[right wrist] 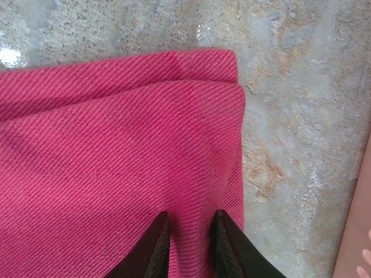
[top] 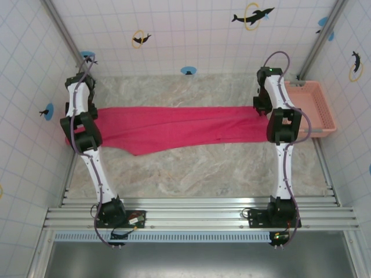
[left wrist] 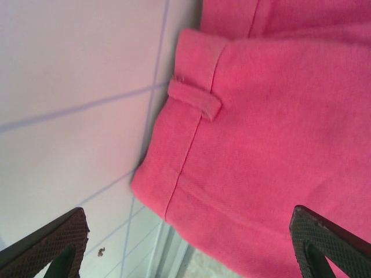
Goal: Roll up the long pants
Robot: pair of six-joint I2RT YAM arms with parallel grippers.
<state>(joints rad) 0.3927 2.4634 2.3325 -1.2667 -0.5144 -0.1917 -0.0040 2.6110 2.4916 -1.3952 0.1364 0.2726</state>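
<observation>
1. At the left edge of the desk (top: pixel 203 168) we find the waist end of the long pants (top: pixel 174 128). The left wrist view shows a belt loop (left wrist: pixel 194 99) and the waistband lying close against the tiled wall (left wrist: pixel 69 116).
2. The left claw (left wrist: pixel 191 240) hangs over that waist with its fingers spread wide and nothing between them. One tip is on the wall side, the other over the cloth.
3. From there the pants run flat in one long band across the middle of the desk toward its right edge. A loose flap sags toward the near side, left of centre.
4. At the right end the leg hem (right wrist: pixel 223 72) lies flat on the marbled top. The right claw (right wrist: pixel 188 240) sits over it with fingers drawn almost together. It seems to pinch a small ridge of cloth, though the frame's bottom edge crops the fingers and we cannot be sure of the bite.
5. Just beyond, toward the far right corner, stands a pale pink basket (top: pixel 316 107), with bare desk between it and the hem.
6. We judge the laying-out done. Neither end shows a single turn of roll, so all the rolling is left.
7. We can read no brand, tag or writing on the cloth. The dolphin decals (top: pixel 253 15) on the wall carry no words.
</observation>
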